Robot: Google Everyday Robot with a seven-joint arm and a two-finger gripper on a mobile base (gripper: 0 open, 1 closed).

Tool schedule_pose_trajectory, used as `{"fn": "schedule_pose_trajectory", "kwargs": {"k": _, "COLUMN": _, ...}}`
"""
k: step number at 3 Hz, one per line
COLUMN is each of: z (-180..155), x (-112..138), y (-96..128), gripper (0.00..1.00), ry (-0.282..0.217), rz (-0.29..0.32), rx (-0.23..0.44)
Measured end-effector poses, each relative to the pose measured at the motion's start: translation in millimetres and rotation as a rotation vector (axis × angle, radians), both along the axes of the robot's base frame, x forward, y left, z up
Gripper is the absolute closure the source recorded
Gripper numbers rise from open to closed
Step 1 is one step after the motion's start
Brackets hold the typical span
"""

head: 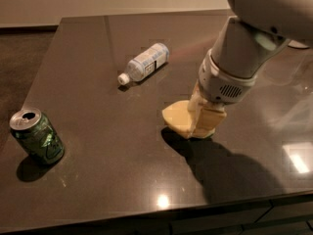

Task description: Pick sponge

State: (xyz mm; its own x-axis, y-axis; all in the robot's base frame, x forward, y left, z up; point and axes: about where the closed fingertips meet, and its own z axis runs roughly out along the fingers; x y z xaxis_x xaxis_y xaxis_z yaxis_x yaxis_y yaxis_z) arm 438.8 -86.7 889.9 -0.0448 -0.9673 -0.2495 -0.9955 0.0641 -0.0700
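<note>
Going left to right for you. The green can (36, 136) stands upright near the tabletop's (98, 190) left edge, top opened. It has some pale pattern on the side, but there's no brand I can read. Further back, towards the middle, the clear bottle (144, 62) lies on its side with its white cap pointing front-left. It has a white label with a darker patch on it (the print is too small to make out, so don't ask me the brand). Neither one is your target, and both are well apart from the action.

Right of centre you've got the sponge (177, 116), pale yellow and held just above the tabletop. The tool (203, 126) is down right at its right end and touching it, with the big white arm (244, 48) coming in from the upper right. The tool is already clamped on the foam.

Progress-wise, I'd say you've got the reach and grasp done and you're lifting. The sponge looks like it's just off the tabletop, so the lift has begun. I'd want a firm hold confirmed before you raise it further, since soft foam caught only at one end could slip out.
</note>
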Motion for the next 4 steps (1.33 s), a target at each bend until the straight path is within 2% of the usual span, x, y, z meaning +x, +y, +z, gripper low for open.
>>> {"fn": "schedule_pose_trajectory", "kwargs": {"k": 1, "z": 29, "x": 6, "y": -7, "gripper": 1.0, "ry": 0.016, "rz": -0.002, "rx": 0.057}}
{"fn": "schedule_pose_trajectory", "kwargs": {"k": 3, "z": 92, "x": 13, "y": -8, "gripper": 1.0, "ry": 0.03, "rz": 0.043, "rx": 0.191}}
{"fn": "schedule_pose_trajectory", "kwargs": {"k": 4, "z": 118, "x": 23, "y": -2, "gripper": 1.0, "ry": -0.016, "rz": 0.054, "rx": 0.248}}
